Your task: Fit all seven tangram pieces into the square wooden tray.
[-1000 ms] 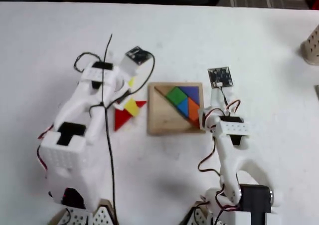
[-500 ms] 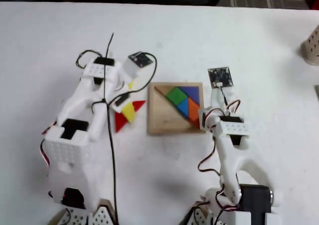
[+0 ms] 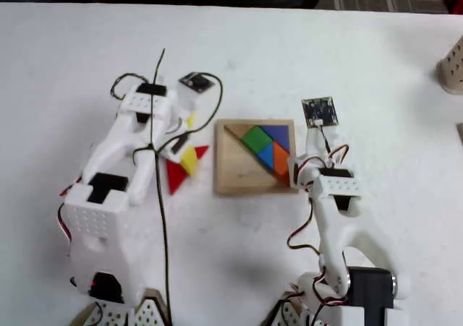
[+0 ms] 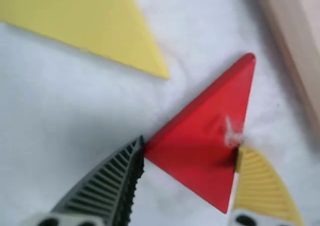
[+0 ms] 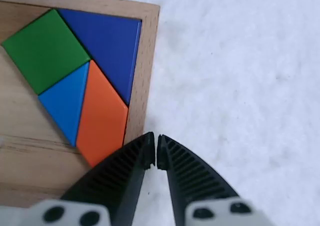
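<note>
The square wooden tray (image 3: pixel 235 170) holds a green square (image 3: pixel 254 138), a dark blue triangle (image 3: pixel 277 134), a light blue triangle (image 3: pixel 265 155) and an orange parallelogram (image 3: pixel 281 160). Left of the tray lie a red triangle (image 4: pixel 200 136) and a yellow triangle (image 4: pixel 85 20). My left gripper (image 4: pixel 189 147) is down on the table with its black fingertip at one corner of the red triangle and its yellow fingertip on the opposite edge. My right gripper (image 5: pixel 155 148) is shut and empty, just outside the tray's right rim (image 5: pixel 142 75).
A black cable (image 3: pixel 158 167) runs along the left arm. A small pale holder (image 3: pixel 452 69) stands at the table's far right edge. White tabletop stretches wide beyond the tray and to the right of the right arm.
The left arm has shifted slightly and its wrist has turned over the red and yellow pieces. The right arm and the tray's pieces have stayed put.
</note>
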You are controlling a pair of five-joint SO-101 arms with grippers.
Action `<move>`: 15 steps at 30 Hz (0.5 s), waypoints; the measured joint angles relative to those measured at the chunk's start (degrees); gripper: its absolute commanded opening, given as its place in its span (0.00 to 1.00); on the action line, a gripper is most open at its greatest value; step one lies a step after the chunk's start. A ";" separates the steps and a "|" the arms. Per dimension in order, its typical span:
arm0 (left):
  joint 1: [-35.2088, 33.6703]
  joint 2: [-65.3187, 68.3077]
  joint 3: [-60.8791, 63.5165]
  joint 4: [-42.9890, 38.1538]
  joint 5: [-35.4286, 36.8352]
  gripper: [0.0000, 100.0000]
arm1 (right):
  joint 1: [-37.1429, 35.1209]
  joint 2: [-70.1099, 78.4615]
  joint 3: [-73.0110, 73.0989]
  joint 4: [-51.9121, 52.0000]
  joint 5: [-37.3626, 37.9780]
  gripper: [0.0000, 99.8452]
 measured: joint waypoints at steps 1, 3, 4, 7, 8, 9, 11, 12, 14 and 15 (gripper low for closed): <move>0.00 0.00 0.09 0.09 0.79 0.21 | 0.00 0.00 0.00 0.00 0.00 0.02; 0.00 -0.18 0.09 0.09 2.55 0.20 | 0.00 0.00 0.00 0.00 0.00 0.02; 0.09 -0.26 0.09 0.18 3.52 0.19 | 0.00 0.00 0.00 0.00 0.00 0.02; 0.09 -1.14 0.09 0.26 6.07 0.19 | 0.00 0.00 0.00 0.00 0.00 0.02; 0.09 -1.23 -0.35 0.44 6.86 0.19 | 0.00 0.00 0.00 0.00 0.00 0.02; 0.18 -1.32 -0.62 0.70 7.47 0.19 | 0.00 0.00 0.00 0.00 0.00 0.02; 0.18 -1.32 -0.70 1.23 8.70 0.19 | 0.00 0.00 0.00 0.00 0.00 0.02; 0.18 -1.32 -0.70 1.23 9.32 0.19 | 0.00 0.00 0.00 0.00 0.00 0.02; 0.18 -1.32 -0.70 1.41 9.85 0.19 | 0.00 0.00 0.00 0.00 0.00 0.02; 0.18 -1.32 -0.70 1.49 10.02 0.19 | 0.00 0.00 0.00 0.00 0.00 0.02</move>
